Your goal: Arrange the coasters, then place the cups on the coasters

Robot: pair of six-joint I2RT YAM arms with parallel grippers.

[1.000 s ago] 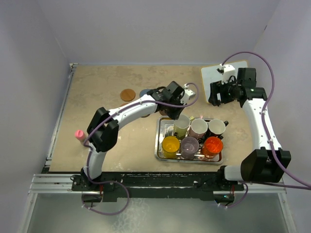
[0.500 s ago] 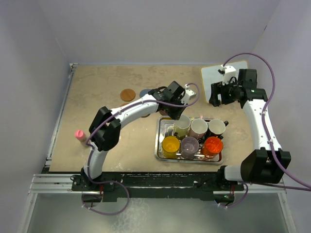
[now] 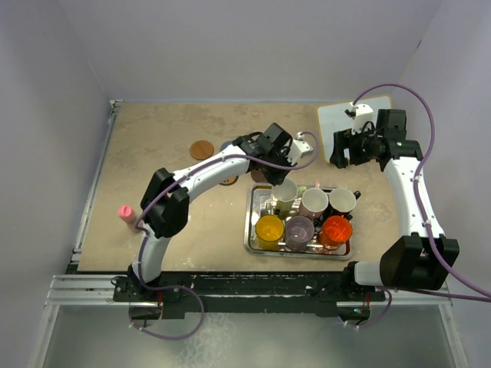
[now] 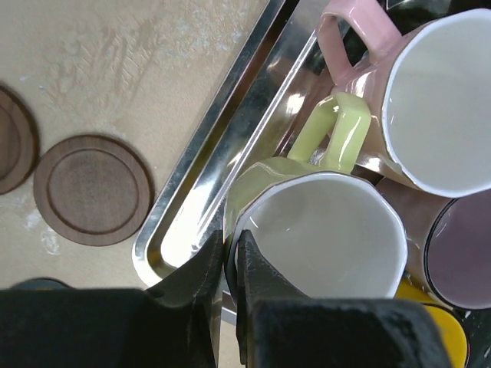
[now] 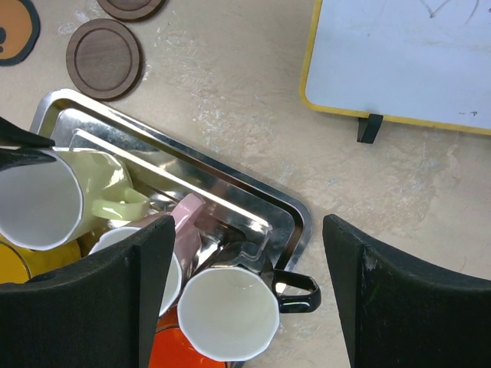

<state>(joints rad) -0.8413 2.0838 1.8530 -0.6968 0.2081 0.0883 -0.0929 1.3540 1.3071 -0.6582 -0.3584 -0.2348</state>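
Note:
My left gripper (image 4: 229,257) is shut on the far rim of the pale yellow-cream cup (image 4: 322,245), one finger inside and one outside. That cup (image 3: 286,195) leans in the steel tray (image 3: 252,230) beside the pinkish-white cup (image 3: 313,202), the black cup (image 3: 342,201), the yellow-orange cup (image 3: 269,228), the purple cup (image 3: 299,229) and the orange-red cup (image 3: 336,228). Two dark brown coasters (image 4: 93,189) (image 4: 11,149) lie just outside the tray. An orange-brown coaster (image 3: 202,149) lies further back. The orange coaster with a black rim (image 5: 11,31) shows at the right wrist view's edge. My right gripper (image 5: 249,299) hangs open behind the black cup (image 5: 230,310).
A small pink bottle (image 3: 124,212) stands near the table's left edge. A white board with a yellow rim (image 3: 353,119) stands at the back right, behind my right gripper (image 3: 338,153). The left arm hides part of the coasters behind the tray.
The left gripper has closed on the yellow-cream cup's rim, and the cup now leans a little more. The right arm has barely moved.

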